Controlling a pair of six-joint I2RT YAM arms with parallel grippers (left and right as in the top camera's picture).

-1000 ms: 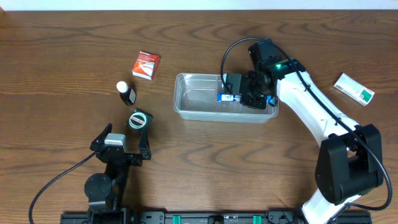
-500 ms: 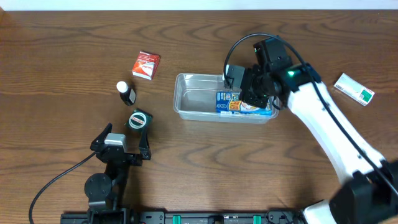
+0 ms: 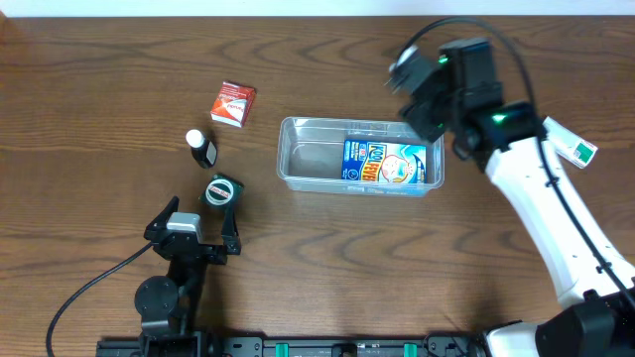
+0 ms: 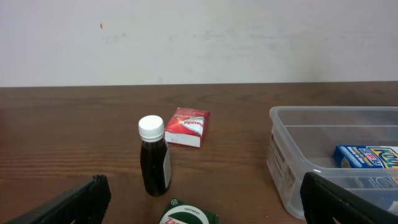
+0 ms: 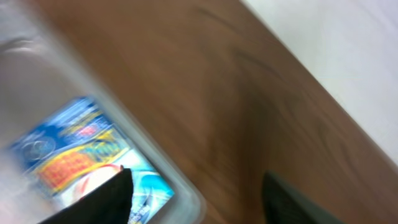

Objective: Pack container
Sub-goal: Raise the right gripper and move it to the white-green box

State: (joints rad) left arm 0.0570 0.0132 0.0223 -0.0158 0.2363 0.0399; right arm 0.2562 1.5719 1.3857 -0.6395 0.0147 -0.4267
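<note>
The clear rectangular container [image 3: 298,159] sits mid-table. A blue and orange box [image 3: 385,164] lies flat in its right half, also seen in the left wrist view [image 4: 367,157] and the right wrist view [image 5: 87,155]. My right gripper [image 3: 422,111] is open and empty, raised above the container's far right corner [image 5: 186,196]. My left gripper [image 3: 198,223] is open and empty at the near left, in front of a green ointment box with a round white label [image 3: 221,190]. A dark bottle with a white cap [image 3: 201,148] and a red box [image 3: 233,103] stand left of the container [image 4: 292,180].
A white and green box [image 3: 567,142] lies at the far right of the table. In the left wrist view the bottle [image 4: 154,155], red box [image 4: 186,127] and ointment box are ahead of the fingers. A white wall is beyond the table's far edge.
My right gripper let go of the blue and orange box, which now lies flat in the container. The gripper rose and moved right and back. The left arm has not moved.
</note>
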